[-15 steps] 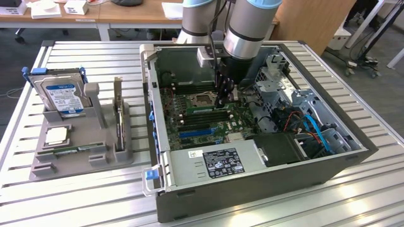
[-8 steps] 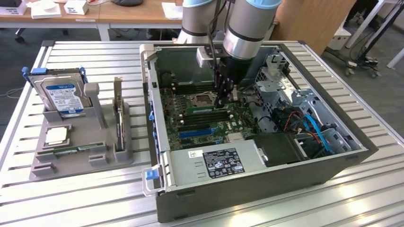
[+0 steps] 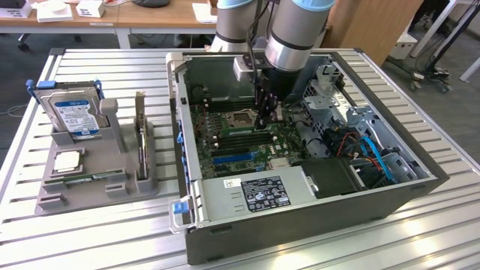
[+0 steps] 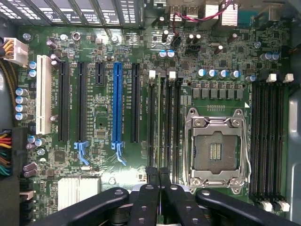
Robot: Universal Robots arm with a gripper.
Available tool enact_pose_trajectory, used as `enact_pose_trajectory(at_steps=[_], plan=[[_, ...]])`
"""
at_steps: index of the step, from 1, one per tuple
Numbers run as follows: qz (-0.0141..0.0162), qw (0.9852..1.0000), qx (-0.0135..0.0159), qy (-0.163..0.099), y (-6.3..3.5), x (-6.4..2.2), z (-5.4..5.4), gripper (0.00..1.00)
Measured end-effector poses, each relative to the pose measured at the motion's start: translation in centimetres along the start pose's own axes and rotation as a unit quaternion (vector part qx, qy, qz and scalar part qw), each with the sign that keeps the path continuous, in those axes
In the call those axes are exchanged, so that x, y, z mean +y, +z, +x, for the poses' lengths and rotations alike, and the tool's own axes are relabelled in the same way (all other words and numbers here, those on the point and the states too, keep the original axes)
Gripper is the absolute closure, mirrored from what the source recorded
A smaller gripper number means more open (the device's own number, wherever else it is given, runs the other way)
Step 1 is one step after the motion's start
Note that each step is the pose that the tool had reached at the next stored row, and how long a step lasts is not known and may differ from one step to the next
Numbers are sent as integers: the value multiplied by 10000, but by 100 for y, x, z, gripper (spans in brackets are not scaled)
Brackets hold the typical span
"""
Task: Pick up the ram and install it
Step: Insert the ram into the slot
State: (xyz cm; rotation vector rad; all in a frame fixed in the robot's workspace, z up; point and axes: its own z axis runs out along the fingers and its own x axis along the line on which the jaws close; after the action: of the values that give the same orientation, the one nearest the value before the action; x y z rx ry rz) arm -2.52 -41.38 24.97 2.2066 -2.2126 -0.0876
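Ram (image 3: 244, 130): long, thin green circuit-board stick, set edge-up along a black memory slot just beside the square silver metal CPU socket (image 3: 238, 118).
Gripper (image 3: 264, 122): black, two-fingered, poised just beside the same socket at the stick's end. The jaws are closed almost tight, fingertips together; whether they pinch the stick cannot be told.
Second green stick (image 3: 91, 179): well apart from the socket, standing on its long edge in a grey plastic holder (image 3: 98, 191).
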Motion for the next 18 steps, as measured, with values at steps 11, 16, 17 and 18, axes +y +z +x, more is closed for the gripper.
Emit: enact_pose_trajectory(at_steps=[11,16,17,18], plan=[[0,10000,0,0,18,-1,13,89],[0,10000,1,0,19,-1,14,89],[0,10000,1,0,19,-1,18,89],[0,10000,1,-1,18,-2,25,89]])
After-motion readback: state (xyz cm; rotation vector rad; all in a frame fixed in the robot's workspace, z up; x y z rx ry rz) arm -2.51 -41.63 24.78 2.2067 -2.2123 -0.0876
